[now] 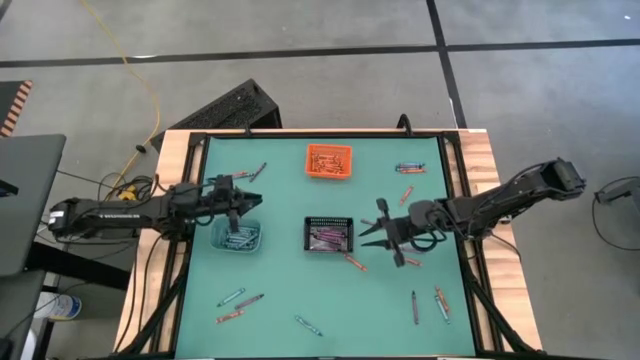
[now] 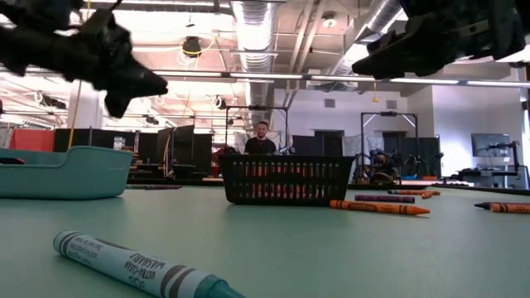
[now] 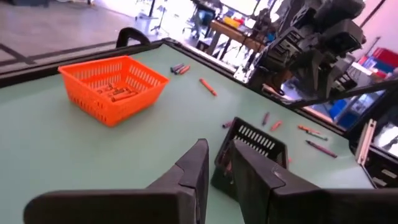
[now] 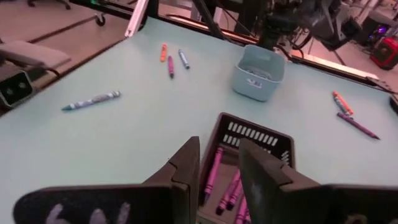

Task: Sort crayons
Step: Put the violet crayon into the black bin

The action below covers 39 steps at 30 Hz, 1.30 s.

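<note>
With both claws seen narrowly parted and empty, the left claw above the teal bin and the right claw beside the black basket, loose crayons on the counter could be nudged away or pinched badly if the narrow gaps are brought down off-centre.

Three bins, roughly seventeen loose crayons.

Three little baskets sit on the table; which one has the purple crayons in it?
The black basket in the middle of the table: purple crayons lie inside it. The orange basket holds orange crayons, and the pale teal one sits apart, under the left arm.
</note>
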Motion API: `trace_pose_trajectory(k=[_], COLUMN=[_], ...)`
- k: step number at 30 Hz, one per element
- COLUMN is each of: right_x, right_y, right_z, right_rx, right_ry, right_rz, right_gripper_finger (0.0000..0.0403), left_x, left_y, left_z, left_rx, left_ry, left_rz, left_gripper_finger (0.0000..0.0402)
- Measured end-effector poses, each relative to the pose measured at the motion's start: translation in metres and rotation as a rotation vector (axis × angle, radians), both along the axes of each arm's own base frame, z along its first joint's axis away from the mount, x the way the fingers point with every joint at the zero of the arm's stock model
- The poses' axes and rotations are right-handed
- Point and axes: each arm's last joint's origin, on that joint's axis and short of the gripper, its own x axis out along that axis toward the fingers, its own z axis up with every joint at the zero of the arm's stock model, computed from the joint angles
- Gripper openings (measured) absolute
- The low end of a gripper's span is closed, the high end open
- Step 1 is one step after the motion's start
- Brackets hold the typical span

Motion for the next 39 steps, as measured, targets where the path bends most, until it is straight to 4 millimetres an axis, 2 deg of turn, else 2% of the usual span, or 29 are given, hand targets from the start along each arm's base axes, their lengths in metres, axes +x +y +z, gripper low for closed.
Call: trace_pose_trajectory(k=[4,10,12,15,19,23,27,30,34,39], right_x=[0.001,-0.003,-0.004,-0.009,-0.025,-0.048,-0.067,-0.077,-0.084,-0.084], right_y=[-0.005,-0.007,-0.008,-0.009,-0.012,-0.020,-0.029,-0.035,-0.039,-0.041], right_z=[0.000,-0.004,-0.001,-0.002,-0.019,-0.035,-0.029,-0.025,-0.029,-0.033], right_rx=[-0.020,-0.140,-0.139,-0.132,-0.146,-0.151,-0.120,-0.087,-0.042,-0.036], right_ry=[0.001,0.039,0.024,0.016,-0.005,-0.155,-0.382,-0.455,-0.453,-0.421], right_rz=[-0.016,0.022,0.020,0.018,0.027,-0.002,-0.075,-0.116,-0.146,-0.158], right_gripper_finger=[0.0107,0.0107,0.0107,0.0107,0.0107,0.0107,0.0107,0.0107,0.0107,0.0107], left_x=[0.024,0.070,0.083,0.095,0.103,0.104,0.099,0.096,0.093,0.095], left_y=[0.003,0.011,0.016,0.036,0.073,0.110,0.140,0.155,0.165,0.171], left_z=[0.018,0.031,0.033,0.034,0.027,0.018,0.008,-0.004,-0.018,-0.021], left_rx=[0.032,0.138,0.176,0.173,0.075,-0.017,-0.095,-0.148,-0.168,-0.158], left_ry=[0.098,0.322,0.415,0.612,0.838,0.956,1.011,1.049,1.129,1.144], left_rz=[-0.031,-0.044,0.016,0.196,0.258,0.286,0.334,0.328,0.314,0.307], left_gripper_finger=[0.0045,0.0035,0.0034,0.0034,0.0034,0.0034,0.0034,0.0034,0.0037,0.0066])
